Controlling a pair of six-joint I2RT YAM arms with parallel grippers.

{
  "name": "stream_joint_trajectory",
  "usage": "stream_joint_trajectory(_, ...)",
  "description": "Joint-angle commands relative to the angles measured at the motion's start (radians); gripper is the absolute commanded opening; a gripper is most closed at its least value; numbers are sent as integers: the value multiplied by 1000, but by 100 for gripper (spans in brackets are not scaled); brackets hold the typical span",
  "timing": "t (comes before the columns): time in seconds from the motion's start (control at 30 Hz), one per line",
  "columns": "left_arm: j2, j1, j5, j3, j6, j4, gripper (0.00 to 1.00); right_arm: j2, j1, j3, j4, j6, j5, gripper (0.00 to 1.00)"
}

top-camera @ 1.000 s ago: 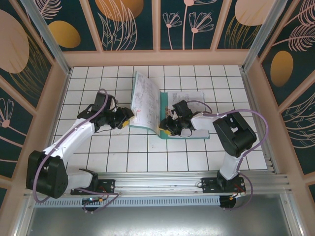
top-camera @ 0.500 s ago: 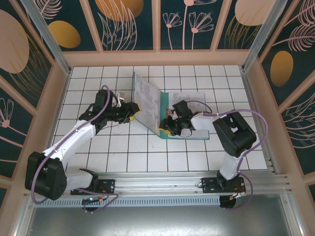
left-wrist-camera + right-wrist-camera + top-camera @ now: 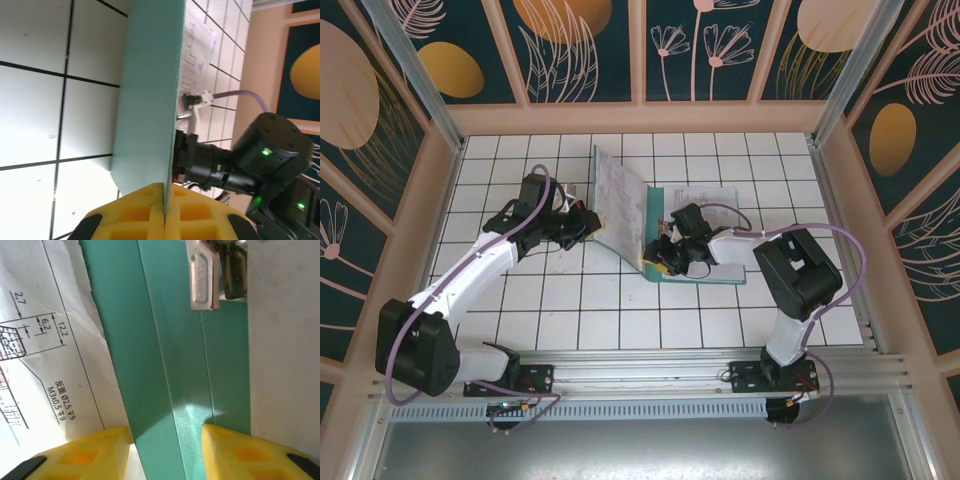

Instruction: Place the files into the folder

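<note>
The teal-green folder (image 3: 705,272) lies open mid-table. Its left cover (image 3: 616,212) stands raised on edge, with a printed white sheet (image 3: 612,200) against its inner face. My left gripper (image 3: 584,227) is shut on that cover's outer edge; in the left wrist view the cover (image 3: 150,95) runs straight up from the pinched yellow fingertips (image 3: 145,210). My right gripper (image 3: 665,256) is open and rests low over the spine (image 3: 165,365), one finger on either side, below the metal clip (image 3: 204,275). More printed sheets (image 3: 702,196) lie on the right cover. The cyan-blue sheet is hidden.
White tiled table (image 3: 620,310) boxed in by tan walls (image 3: 640,118) on three sides. The right arm's black wrist (image 3: 225,162) sits just right of the raised cover. Bare tiles lie in front of the folder and to its left.
My left gripper has moved away from the bases and to the right, tipping the folder's left cover up steeper toward the spine. The right gripper has stayed on the spine.
</note>
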Motion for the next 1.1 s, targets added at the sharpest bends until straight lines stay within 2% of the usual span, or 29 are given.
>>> stream_joint_trajectory(0.0,19,-7,-111,51,73,-122,0,-82,0,46,-22,-14,-5,48)
stream_joint_trajectory(0.17,17,-6,-181,93,106,-197,0,-192,-44,49,-37,2,14,49)
stream_joint_trajectory(0.37,18,-7,-241,148,150,-272,0,-355,-228,-106,-52,19,53,46)
stream_joint_trajectory(0.53,36,-6,-273,209,200,-336,0,-406,-404,-222,-159,-23,83,22)
stream_joint_trajectory(0.6,48,-7,-292,239,230,-367,0,-411,-445,-258,-166,-40,82,17)
stream_joint_trajectory(0.77,86,-7,-282,292,283,-395,0,-371,-467,-292,-146,-59,58,9)
stream_joint_trajectory(1.07,158,-6,-233,397,325,-398,0,-246,-462,-261,-146,-57,103,5)
